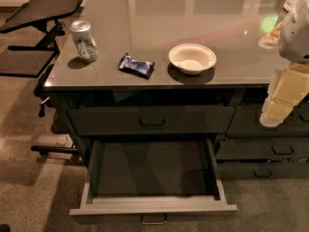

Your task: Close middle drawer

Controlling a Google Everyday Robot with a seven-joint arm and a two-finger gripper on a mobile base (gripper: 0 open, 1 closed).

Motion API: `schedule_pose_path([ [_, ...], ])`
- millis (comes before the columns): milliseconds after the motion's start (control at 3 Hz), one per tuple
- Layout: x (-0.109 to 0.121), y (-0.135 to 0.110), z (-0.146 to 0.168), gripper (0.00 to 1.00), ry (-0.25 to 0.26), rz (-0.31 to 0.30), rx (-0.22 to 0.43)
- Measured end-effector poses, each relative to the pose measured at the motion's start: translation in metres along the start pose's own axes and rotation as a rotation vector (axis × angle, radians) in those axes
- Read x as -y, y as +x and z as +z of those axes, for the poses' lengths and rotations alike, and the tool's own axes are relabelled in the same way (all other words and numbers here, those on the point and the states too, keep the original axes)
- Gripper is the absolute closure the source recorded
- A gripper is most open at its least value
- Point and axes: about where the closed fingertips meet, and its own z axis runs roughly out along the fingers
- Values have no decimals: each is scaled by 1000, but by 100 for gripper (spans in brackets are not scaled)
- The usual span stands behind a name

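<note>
A grey, glossy countertop carried three items along its near edge: a silver drinks can upright at the left, a blue wrapped packet lying flat beside it, and a white bowl to the right of the packet, all apart from one another. Under the top, an upper drawer with a small bar handle sat flush in the cabinet. Directly below it the middle drawer stood pulled far out towards the camera, its long flat tray exposed, its lighter rim running along both sides and its low front panel bearing a small central handle. Further closed drawer fronts occupied the cabinet's right half. Brownish carpet covered the floor, and a dark tilted platform on a stand stood at the upper left.

The robot arm entered from the right edge, white above and pale yellow below, angled downward. The gripper hung at the right end of the countertop, higher than the upper drawer, to the right of the open drawer and well clear of it. It was fully open.
</note>
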Motion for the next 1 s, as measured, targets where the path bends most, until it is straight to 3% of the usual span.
schedule_pose_path([
  [667, -1, 14, 11, 0, -3, 27, 4],
  [1000, -23, 39, 40, 0, -26, 59, 51],
])
